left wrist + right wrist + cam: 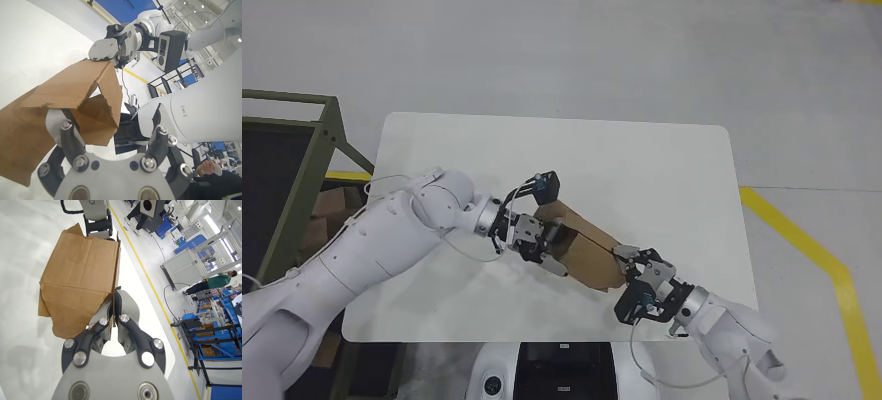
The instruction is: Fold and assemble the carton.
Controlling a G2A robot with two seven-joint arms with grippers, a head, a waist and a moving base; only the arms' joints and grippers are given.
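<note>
Right gripper clamps a ragged flap of the corrugated carton (long axis diagonal); left gripper, spread, perhaps straddles its far end.

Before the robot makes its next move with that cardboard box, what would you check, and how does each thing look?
1. Right pincer clamped on a wall of the carton: ok.
2. Left pincer gripping the carton: not ok, its jaws stand wide apart.
3. End flaps folded shut: not ok, the end by the left pincer gapes open.
4. Carton over the table, inside its edges: ok.
5. Carton resting on the table or lifted off it: cannot tell.
</note>
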